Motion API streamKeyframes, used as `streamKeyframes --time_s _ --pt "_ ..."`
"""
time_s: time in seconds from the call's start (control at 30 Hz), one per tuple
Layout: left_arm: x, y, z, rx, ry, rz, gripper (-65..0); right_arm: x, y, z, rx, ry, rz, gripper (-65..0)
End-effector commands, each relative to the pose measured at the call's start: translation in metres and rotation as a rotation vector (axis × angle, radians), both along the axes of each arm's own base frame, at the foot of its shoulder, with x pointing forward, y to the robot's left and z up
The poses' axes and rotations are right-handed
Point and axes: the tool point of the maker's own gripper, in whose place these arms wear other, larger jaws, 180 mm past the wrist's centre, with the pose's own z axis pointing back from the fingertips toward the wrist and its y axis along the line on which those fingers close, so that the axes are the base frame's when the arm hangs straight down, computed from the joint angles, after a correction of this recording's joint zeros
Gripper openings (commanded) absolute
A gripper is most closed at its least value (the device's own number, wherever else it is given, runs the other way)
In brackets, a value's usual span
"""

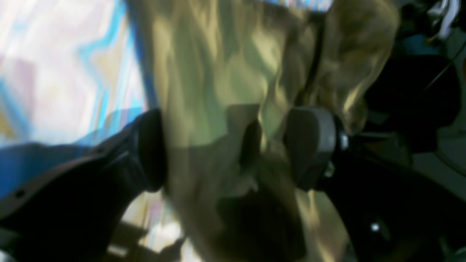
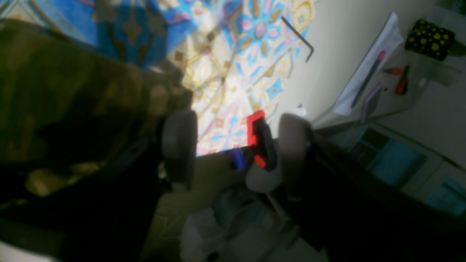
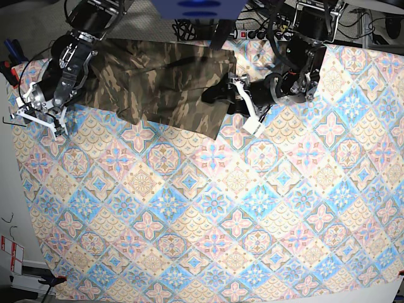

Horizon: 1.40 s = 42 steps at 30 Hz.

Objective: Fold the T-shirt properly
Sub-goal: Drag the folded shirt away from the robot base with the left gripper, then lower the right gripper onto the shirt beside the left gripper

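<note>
Overhead, the camouflage T-shirt (image 3: pixel 165 85) lay bunched into a rough wide band along the far edge of the worktop (image 3: pixel 208 208), on the blue-and-cream tile-patterned tablecloth (image 3: pixel 265 240), stretching from near the far-left corner to about the middle of that edge. The left hand (image 3: pixel 243 95), on the base view's right, reached in low from the far side and met the shirt at its right end, where a dark fold of cloth sat against the arm. From the left wrist camera, olive and tan cloth (image 1: pixel 233 109) ran up between the two dark fingers (image 1: pixel 309 145) and filled the gap, so the left hand (image 1: pixel 233 153) was around a fold of the shirt with its jaws not yet closed; the picture was blurred and the exact contact on the left finger could not be made out. The right hand (image 3: pixel 44 113), on the base view's left, sat at the shirt's left end over the tablecloth's edge. In the right wrist view its grey pads (image 2: pixel 180 145) stood well apart with nothing between them, the right hand (image 2: pixel 236 153) spread wide, and the camouflage cloth (image 2: pixel 72 94) lay just beside the left pad, outside the jaws. A bent black hex key (image 2: pixel 300 38) lay on the pale tabletop beyond the cloth's edge.
</note>
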Motion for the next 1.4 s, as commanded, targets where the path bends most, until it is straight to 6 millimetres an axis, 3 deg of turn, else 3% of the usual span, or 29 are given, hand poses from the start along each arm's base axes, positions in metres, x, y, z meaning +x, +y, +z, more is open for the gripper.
streamKeyframes --time_s 0.0,0.2,0.27,0.33,0.43,0.47,0.53,0.67,0.77,0.9,1.0,1.07,1.13,1.2,1.27,1.37 --pt "-0.002 -0.01 0.002 -0.002 -0.007 -0.04 -16.6 0.005 -0.007 0.011 -0.031 -0.024 -0.006 -29.6" --pt "-0.004 -0.045 0.01 -0.047 -0.019 -0.102 -16.7 0.004 -0.008 0.01 -0.033 -0.021 -0.008 -29.6" --pt "-0.005 -0.051 0.012 -0.052 -0.024 -0.122 -19.7 0.003 -0.008 0.01 -0.033 -0.021 -0.009 -29.6" --pt "-0.003 -0.055 0.014 -0.054 -0.033 -0.136 -32.0 0.003 -0.008 0.011 -0.033 -0.021 -0.011 -29.6" --pt "0.012 -0.056 0.015 -0.056 -0.038 -0.126 -60.9 0.003 -0.008 0.011 -0.033 -0.021 -0.011 -29.6" --pt "0.021 -0.056 0.014 -0.05 -0.039 -0.122 -65.0 0.003 -0.008 0.011 -0.033 -0.021 -0.011 -29.6" --pt "0.038 -0.048 0.005 -0.032 -0.012 -0.095 -65.0 0.004 -0.008 0.011 -0.033 -0.024 -0.011 -29.6" --pt "0.079 -0.033 0.007 -0.054 -0.052 0.025 -65.0 0.004 -0.009 0.011 -0.033 -0.026 -0.012 -29.6" --pt "0.105 -0.009 0.003 -0.031 -0.055 0.096 -65.0 0.004 -0.008 0.011 -0.032 -0.025 -0.012 -29.6" --pt "0.124 0.022 -0.008 -0.008 -0.034 0.189 -65.0 0.005 -0.007 0.012 -0.028 -0.032 -0.012 -29.7" --pt "0.125 0.039 -0.018 0.001 -0.01 0.252 -65.0 0.006 -0.002 0.01 -0.019 -0.033 -0.004 -29.7" --pt "0.125 0.059 -0.023 0.017 0.003 0.296 -65.0 0.011 0.009 0.006 0.022 -0.057 0.004 -29.7" --pt "0.113 0.074 -0.032 0.021 0.027 0.339 -65.0 0.029 0.025 0.013 0.056 -0.12 0.062 -29.8" --pt "0.108 0.102 -0.037 0.039 0.027 0.407 -65.0 0.049 0.051 0.019 0.087 -0.162 0.154 -29.8" --pt "0.101 0.11 -0.042 0.049 0.033 0.424 -65.0 0.055 0.077 0.016 0.104 -0.148 0.242 -31.8" --pt "0.093 0.109 -0.047 0.077 0.042 0.381 -65.0 0.068 0.12 0.011 0.136 -0.132 0.381 -41.2"
